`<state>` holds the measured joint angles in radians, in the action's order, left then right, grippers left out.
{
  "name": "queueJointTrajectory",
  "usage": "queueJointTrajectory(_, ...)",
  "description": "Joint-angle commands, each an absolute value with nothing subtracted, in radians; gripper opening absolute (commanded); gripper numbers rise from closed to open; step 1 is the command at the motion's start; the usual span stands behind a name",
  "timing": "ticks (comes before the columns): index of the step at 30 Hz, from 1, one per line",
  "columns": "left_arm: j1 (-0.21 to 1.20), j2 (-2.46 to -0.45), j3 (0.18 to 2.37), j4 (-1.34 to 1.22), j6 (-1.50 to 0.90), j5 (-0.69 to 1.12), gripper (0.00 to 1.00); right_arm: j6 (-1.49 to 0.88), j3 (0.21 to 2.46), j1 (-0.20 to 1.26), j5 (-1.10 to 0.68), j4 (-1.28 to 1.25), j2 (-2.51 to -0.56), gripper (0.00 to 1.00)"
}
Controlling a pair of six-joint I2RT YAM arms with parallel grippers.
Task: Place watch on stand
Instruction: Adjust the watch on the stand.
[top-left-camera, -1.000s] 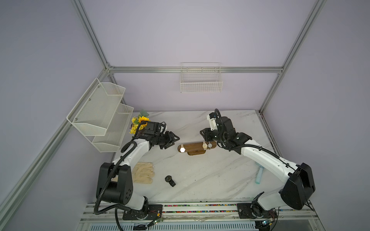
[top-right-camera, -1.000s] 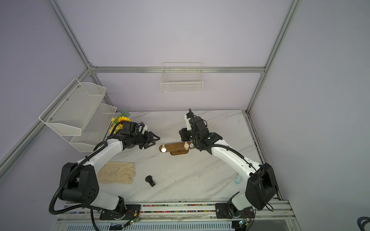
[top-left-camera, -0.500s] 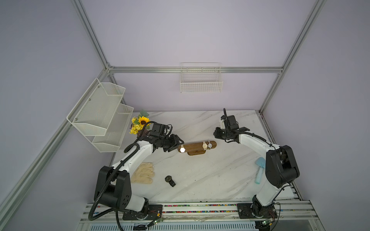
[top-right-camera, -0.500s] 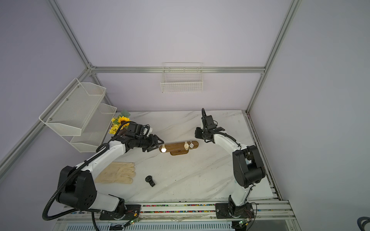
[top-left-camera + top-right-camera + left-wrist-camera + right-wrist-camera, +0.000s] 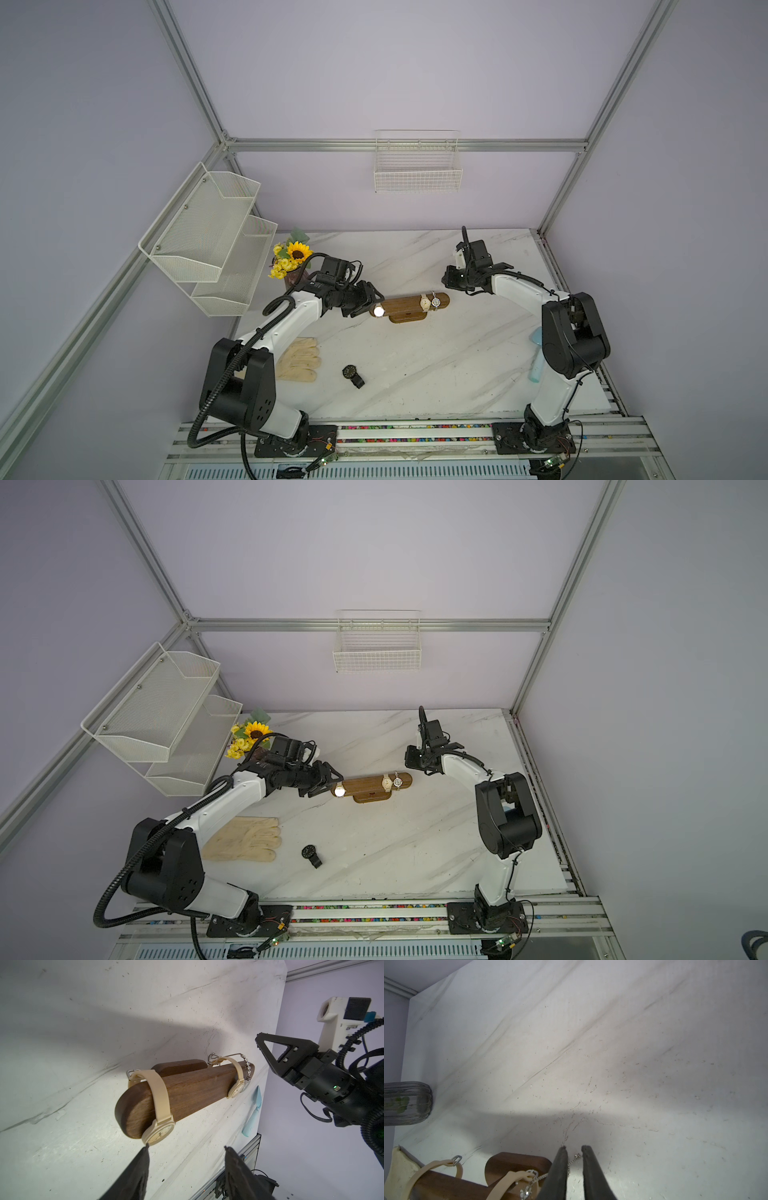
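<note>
**Hands at the two ends of the watch stand**

Wrist view of the left hand: jaws wide apart and empty. One fingertip lies just beside the dial of the first beige watch. That watch is strapped round the near rounded end of the stand. In both top views the left hand points at this same end of the wooden bar, where the dial shows only as a bright glare.

Wrist view of the right hand: a narrow gap between the jaws, nothing gripped. In a top view the right hand hangs near the bar's opposite end, apart from it.

Round that end sit the second beige watch and the silver chain watch, side by side. The stand rests on its oval base near the middle of the bench.

Toward the front of the bench lies the black watch, well apart from the stand and near the pale gloves. The sunflower vase stands at the back, behind the left arm. A light-blue tool lies by the right edge, partly hidden by the right arm. The mesh shelf hangs on the left wall and the wire basket on the back wall.
</note>
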<state>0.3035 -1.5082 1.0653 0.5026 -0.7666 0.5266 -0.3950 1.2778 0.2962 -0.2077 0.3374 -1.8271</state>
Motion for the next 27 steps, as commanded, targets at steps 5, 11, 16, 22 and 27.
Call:
queueJointTrajectory(5, 0.324, -1.539, 1.052, 0.447, -0.777, 0.538, 0.58, -0.384, 1.298, 0.294, -0.224, 0.331, -1.846, 0.19)
queueJointTrajectory(11, 0.33, -1.557, 1.053, 0.434, -0.782, 0.545, 0.58, -0.382, 1.291, 0.295, -0.219, 0.343, -1.847, 0.18)
queueJointTrajectory(16, 0.337, -1.565, 1.045, 0.414, -0.793, 0.546, 0.58, -0.387, 1.278, 0.308, -0.225, 0.338, -1.84, 0.18)
queueJointTrajectory(22, 0.342, -1.587, 1.059, 0.381, -0.811, 0.557, 0.58, -0.383, 1.282, 0.327, -0.219, 0.347, -1.847, 0.18)
queueJointTrajectory(27, 0.343, -1.623, 1.092, 0.375, -0.803, 0.56, 0.58, -0.385, 1.277, 0.337, -0.219, 0.341, -1.842, 0.18)
